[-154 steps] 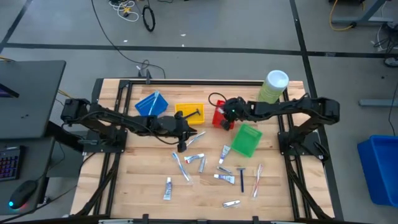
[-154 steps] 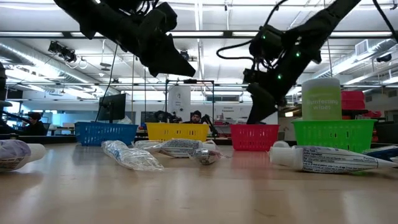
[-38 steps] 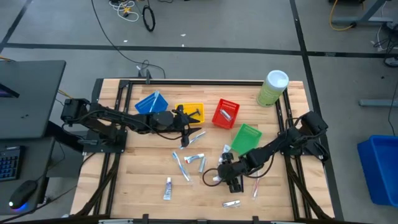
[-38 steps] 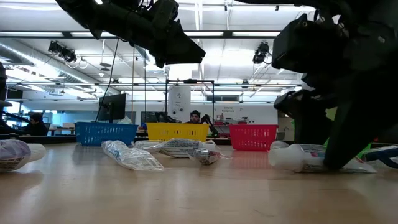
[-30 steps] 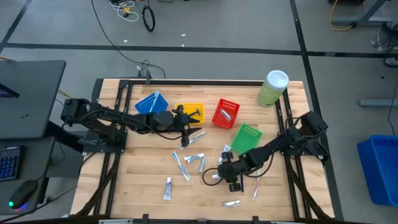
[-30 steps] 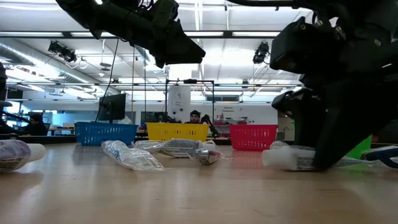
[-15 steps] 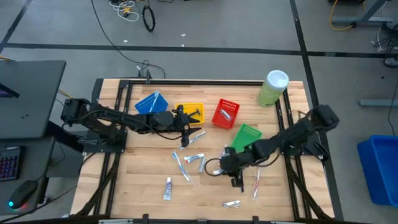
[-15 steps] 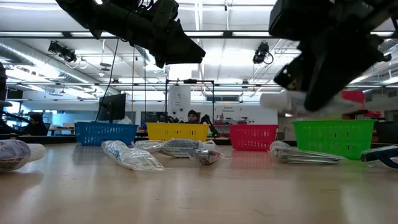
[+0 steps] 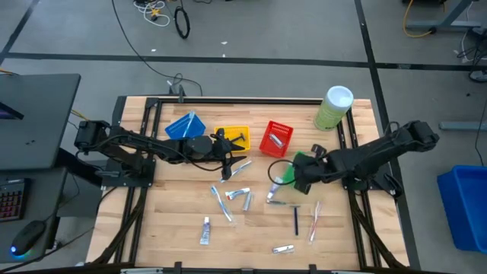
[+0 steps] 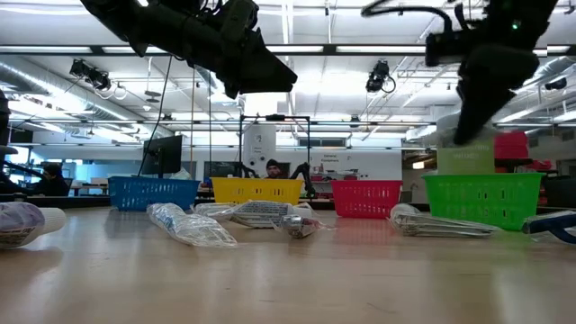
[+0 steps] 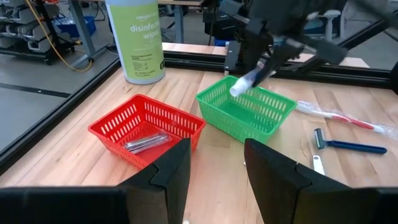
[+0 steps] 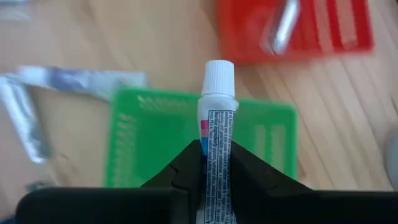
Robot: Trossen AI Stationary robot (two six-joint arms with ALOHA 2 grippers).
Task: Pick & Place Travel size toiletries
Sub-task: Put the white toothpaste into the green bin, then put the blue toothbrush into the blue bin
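Wood table point(image 9: 183, 228), workshop behind; right end effector point(image 12: 214, 163), gripping tube point(image 12: 216, 118), now lifted over green bin point(image 9: 306, 162); left end effector point(image 11: 214, 163) open.

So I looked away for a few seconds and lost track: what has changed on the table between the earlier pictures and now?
The right gripper went from the red bin down to the loose items, closed on a small white tube, lifted it and carried it over the green bin. The left gripper opened partway near the yellow bin. The bins, the canister and the other toiletries kept their places.
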